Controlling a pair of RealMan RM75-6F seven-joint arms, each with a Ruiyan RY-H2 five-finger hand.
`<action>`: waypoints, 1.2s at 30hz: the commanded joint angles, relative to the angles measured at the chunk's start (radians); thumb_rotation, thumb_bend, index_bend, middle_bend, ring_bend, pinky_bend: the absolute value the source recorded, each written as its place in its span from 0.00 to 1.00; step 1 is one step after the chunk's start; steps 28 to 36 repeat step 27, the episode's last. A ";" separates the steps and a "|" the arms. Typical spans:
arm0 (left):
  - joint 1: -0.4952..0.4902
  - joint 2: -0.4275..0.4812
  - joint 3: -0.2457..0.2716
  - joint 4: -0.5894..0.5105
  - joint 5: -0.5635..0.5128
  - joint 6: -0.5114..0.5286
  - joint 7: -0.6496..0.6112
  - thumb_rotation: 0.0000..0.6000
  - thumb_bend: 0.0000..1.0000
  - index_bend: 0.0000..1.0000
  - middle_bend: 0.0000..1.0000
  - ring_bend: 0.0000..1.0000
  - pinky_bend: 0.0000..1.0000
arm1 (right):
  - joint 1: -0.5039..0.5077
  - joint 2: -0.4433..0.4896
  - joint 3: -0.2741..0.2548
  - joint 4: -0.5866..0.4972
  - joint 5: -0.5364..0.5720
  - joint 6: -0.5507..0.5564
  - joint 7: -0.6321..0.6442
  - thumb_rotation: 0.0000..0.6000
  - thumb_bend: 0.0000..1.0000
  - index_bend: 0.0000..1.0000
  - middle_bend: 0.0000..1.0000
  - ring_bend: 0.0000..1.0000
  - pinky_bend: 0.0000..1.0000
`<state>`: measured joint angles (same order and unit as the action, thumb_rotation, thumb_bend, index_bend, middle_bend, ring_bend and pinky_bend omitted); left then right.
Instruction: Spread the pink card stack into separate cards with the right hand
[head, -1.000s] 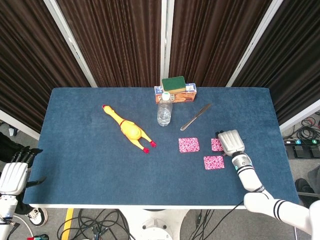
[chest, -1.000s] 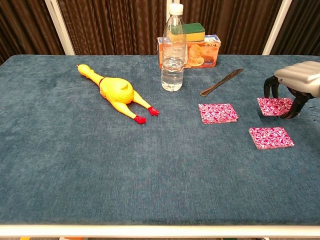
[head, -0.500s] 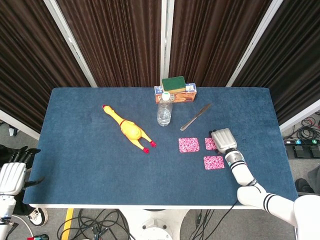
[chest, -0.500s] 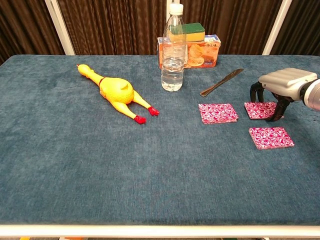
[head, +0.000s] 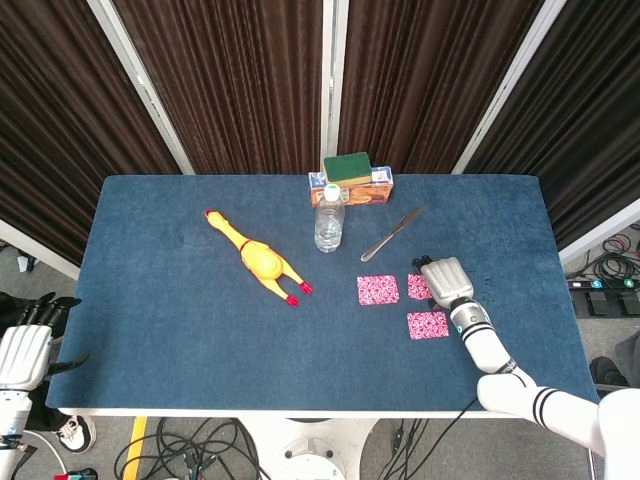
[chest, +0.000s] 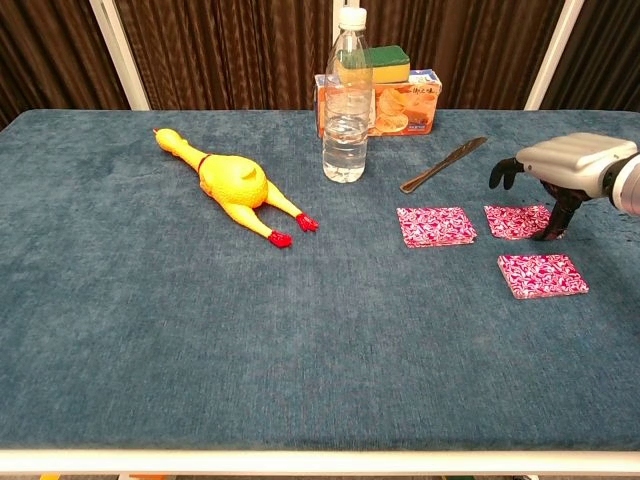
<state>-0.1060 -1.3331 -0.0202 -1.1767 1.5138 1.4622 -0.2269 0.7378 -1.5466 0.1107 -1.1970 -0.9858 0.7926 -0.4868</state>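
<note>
Bare table (chest: 200, 340) lies open in front; a knife (chest: 443, 165), bottle (chest: 346, 100) and box (chest: 400, 105) crowd behind the cards (chest: 436, 226), seemingly leaving narrow gaps.

table (chest: 150, 330): matt napped cloth | bottle (chest: 346, 100): clear plastic | knife (chest: 443, 165): seemingly metal | chicken (chest: 232, 186): glossy rubber
</note>
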 joint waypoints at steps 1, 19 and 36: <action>-0.001 0.000 -0.001 -0.002 0.001 0.001 0.001 1.00 0.03 0.19 0.19 0.09 0.18 | -0.025 0.066 0.001 -0.098 -0.038 0.071 0.005 1.00 0.10 0.20 0.23 0.71 0.78; 0.000 0.034 -0.009 -0.063 0.007 0.023 0.037 1.00 0.03 0.19 0.19 0.09 0.18 | -0.433 0.245 -0.130 -0.166 -0.301 0.619 0.234 1.00 0.06 0.00 0.00 0.00 0.01; 0.000 0.029 -0.005 -0.068 0.009 0.020 0.045 1.00 0.03 0.19 0.19 0.09 0.18 | -0.476 0.179 -0.083 -0.048 -0.291 0.648 0.261 1.00 0.05 0.00 0.00 0.00 0.00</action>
